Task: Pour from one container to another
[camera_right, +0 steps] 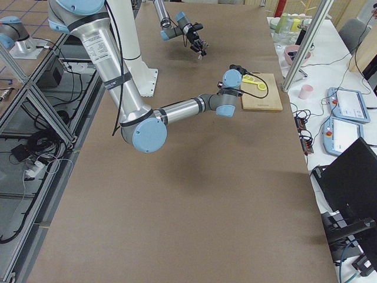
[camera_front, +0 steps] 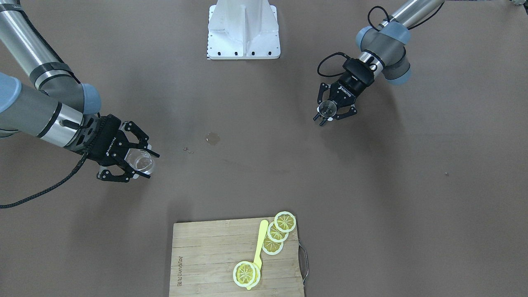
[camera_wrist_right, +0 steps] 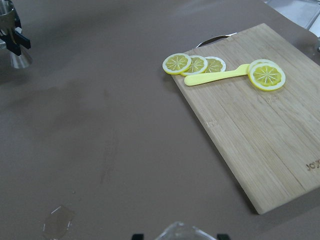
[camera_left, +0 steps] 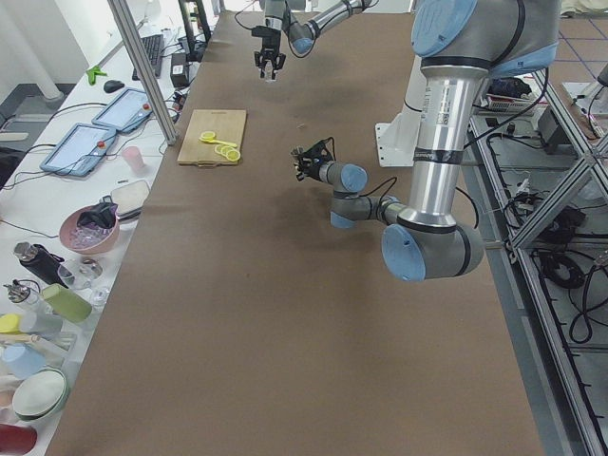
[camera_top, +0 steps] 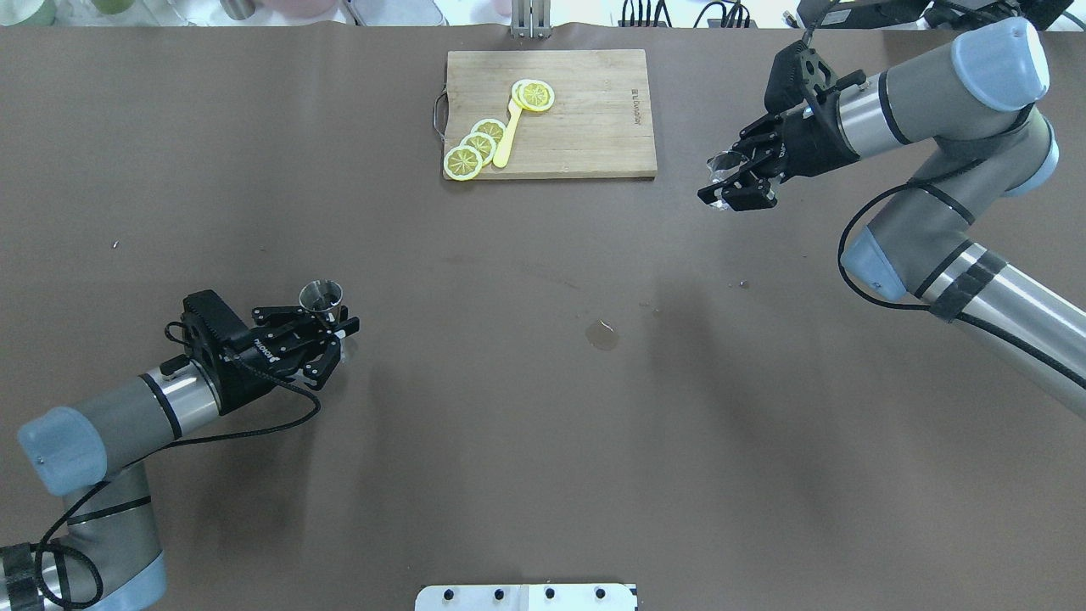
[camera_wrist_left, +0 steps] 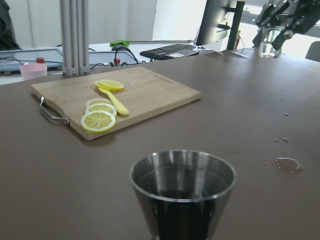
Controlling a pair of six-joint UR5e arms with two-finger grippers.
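Left end effector is clamped on a small steel cup held upright over the brown table, well apart from the right end effector, which is clamped on a clear glass, with a small puddle on the table between them.

Left wrist view: metal cup cut off by the bottom edge, base out of frame. Right wrist view: only the rim of the clear glass shows; contents indeterminable. Front-facing view: cutting board cropped at the bottom edge.
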